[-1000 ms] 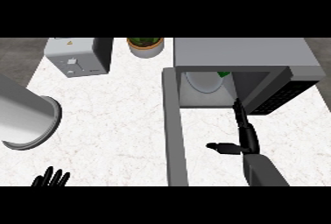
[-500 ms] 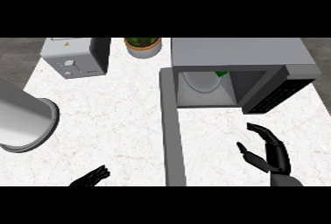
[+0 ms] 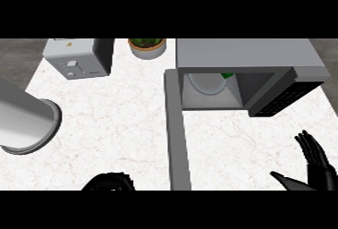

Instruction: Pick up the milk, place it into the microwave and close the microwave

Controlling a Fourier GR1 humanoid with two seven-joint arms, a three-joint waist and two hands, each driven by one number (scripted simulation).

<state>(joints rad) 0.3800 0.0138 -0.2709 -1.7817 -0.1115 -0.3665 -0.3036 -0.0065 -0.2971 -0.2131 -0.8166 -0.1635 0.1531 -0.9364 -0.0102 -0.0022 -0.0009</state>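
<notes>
The microwave [image 3: 244,53] stands open at the back right of the counter. Its grey door [image 3: 175,134] juts out toward me as a long narrow strip. Inside are a white turntable [image 3: 206,83] and, at the back, a small green piece of the milk [image 3: 226,75]; the rest of the milk is hidden. My right hand [image 3: 315,164] is open with straight fingers at the lower right, well clear of the microwave and holding nothing. At the lower edge, left of the door's near end, my left hand [image 3: 111,182] shows only as a dark mass.
A grey toaster [image 3: 79,58] and a potted plant [image 3: 146,47] stand at the back. A large grey metal pot [image 3: 23,123] lies at the left edge. White marble counter [image 3: 112,116] spreads between the pot and the door.
My right hand has pulled back from the microwave's opening to the lower right and spread open. My left hand has slid right along the lower edge toward the door.
</notes>
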